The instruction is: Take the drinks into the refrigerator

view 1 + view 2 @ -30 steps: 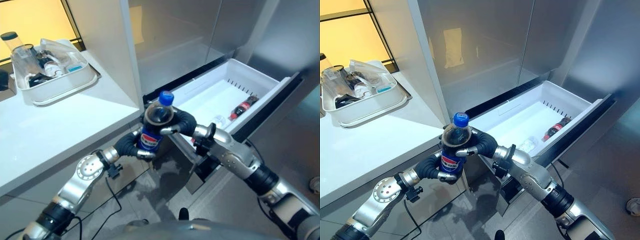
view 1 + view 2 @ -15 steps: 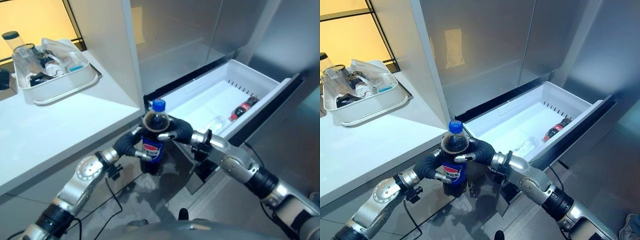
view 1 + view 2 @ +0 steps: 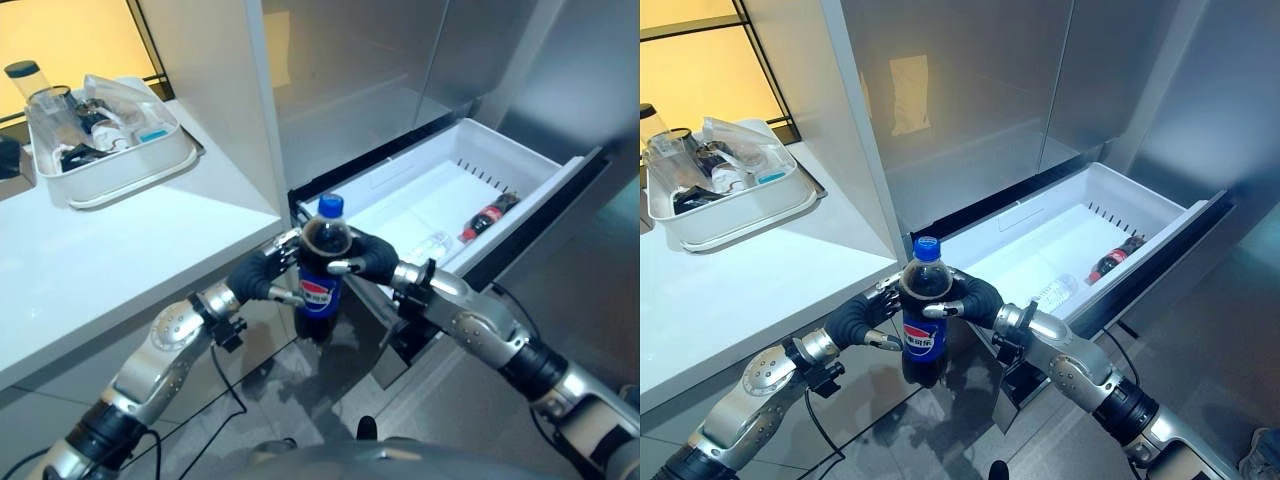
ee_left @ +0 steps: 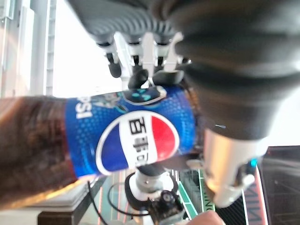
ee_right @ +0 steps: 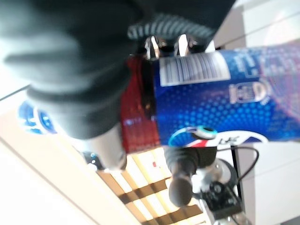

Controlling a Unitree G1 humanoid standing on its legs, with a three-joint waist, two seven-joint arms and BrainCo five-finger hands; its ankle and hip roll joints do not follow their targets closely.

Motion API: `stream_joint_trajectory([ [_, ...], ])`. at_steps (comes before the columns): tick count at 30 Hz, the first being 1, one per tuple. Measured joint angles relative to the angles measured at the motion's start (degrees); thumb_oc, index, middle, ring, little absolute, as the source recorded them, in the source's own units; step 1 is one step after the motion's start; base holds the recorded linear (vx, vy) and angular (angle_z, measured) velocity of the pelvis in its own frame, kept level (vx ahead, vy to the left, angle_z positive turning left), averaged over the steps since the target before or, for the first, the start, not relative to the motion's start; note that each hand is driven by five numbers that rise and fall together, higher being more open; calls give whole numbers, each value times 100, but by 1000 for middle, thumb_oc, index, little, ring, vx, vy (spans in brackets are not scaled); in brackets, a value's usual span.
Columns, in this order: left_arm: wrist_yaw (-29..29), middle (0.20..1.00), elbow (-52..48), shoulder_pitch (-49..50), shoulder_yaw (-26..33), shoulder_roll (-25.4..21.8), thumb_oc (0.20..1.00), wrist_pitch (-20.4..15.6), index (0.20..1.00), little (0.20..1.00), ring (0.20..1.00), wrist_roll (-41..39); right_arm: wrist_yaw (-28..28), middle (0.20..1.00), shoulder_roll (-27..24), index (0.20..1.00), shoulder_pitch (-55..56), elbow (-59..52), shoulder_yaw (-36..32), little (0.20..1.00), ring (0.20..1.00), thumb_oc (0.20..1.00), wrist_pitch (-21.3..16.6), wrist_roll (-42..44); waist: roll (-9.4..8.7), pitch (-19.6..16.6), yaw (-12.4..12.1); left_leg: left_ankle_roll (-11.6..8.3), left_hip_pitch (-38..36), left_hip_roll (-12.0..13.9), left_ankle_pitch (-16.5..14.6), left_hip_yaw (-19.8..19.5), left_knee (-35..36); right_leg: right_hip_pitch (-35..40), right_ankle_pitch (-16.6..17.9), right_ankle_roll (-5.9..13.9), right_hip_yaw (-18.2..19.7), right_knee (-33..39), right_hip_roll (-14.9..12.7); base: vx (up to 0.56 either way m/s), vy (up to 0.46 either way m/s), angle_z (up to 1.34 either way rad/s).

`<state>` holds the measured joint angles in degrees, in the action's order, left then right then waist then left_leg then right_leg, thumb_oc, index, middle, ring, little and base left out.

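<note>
Your right robot hand (image 3: 372, 260) is wrapped round the upper part of the cola bottle (image 3: 318, 278), fingers and thumb curled onto it; the right wrist view shows the thumb (image 5: 183, 174) pressed against the dark part above the blue label. Your left robot hand (image 3: 262, 277) sits on the other side of the same bottle at label height. In the left wrist view its fingers (image 4: 140, 70) are close to the label, but it is open, not clamped on the bottle.

The bottle is upright with a blue cap and dark drink inside, held in the air by your right hand, above the floor (image 3: 290, 400) and just in front of the near corner of the open fridge drawer (image 3: 520, 165). It is not in the drawer.

The drawer is white and pulled out. A small cola bottle with a red label (image 3: 487, 214) lies on its side near the far end, and a clear bottle (image 3: 432, 243) lies closer to you.

On your left, the white desk (image 3: 120, 250) carries a white tray (image 3: 130, 172) of containers, well apart from the hands.
</note>
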<state>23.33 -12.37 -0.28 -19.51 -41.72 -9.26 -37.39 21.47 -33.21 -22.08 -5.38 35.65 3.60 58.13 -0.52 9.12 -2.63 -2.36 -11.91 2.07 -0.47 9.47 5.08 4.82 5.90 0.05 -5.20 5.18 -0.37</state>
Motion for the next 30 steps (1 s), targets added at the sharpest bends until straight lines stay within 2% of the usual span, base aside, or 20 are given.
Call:
stream_joint_trajectory([
  [4,17,1000,-18,23,85,-7,1000,0,1000,1000,1000,-55,-50,200,-224,200,2,15,-180,200,200,200,-27,-24,-10,6,-1,1,9,-1,-1,-9,1,-4,-12,17,-2,0,-2,0,0,0],
  [7,54,1000,-23,80,134,-25,1000,2,1000,1000,1000,-193,-181,200,-346,200,7,184,-627,200,200,200,-155,-68,-32,20,-6,1,21,-2,-1,-11,1,-14,-12,18,-1,0,-3,0,0,0],
  [10,105,1000,-26,316,281,-120,1000,22,1000,1000,1000,-239,-411,200,-541,200,6,500,-1330,200,200,200,-478,-73,-73,52,-9,1,43,0,-1,-18,1,-39,-15,20,-1,1,-1,0,0,0],
  [15,200,1000,-23,587,365,-228,1000,175,1000,1000,1000,-473,-686,200,-1112,200,-46,956,-1941,200,200,200,-797,-72,-110,97,-33,2,54,-3,-4,-16,0,-52,-11,15,2,2,-1,0,0,0],
  [24,267,1000,-21,701,500,-230,1000,244,1000,1000,1000,-666,-812,200,-1564,200,-330,1456,-1950,200,200,200,-914,-73,-118,178,3,1,54,2,-5,-10,1,-56,-25,36,8,2,4,0,0,0],
  [30,336,1000,-20,699,492,-233,1000,251,1000,1000,1000,-671,-805,200,-1735,200,-996,2378,-1822,200,200,200,-961,-328,-130,261,-13,1,106,-1,-4,-4,0,-105,-23,35,15,2,5,0,0,0],
])
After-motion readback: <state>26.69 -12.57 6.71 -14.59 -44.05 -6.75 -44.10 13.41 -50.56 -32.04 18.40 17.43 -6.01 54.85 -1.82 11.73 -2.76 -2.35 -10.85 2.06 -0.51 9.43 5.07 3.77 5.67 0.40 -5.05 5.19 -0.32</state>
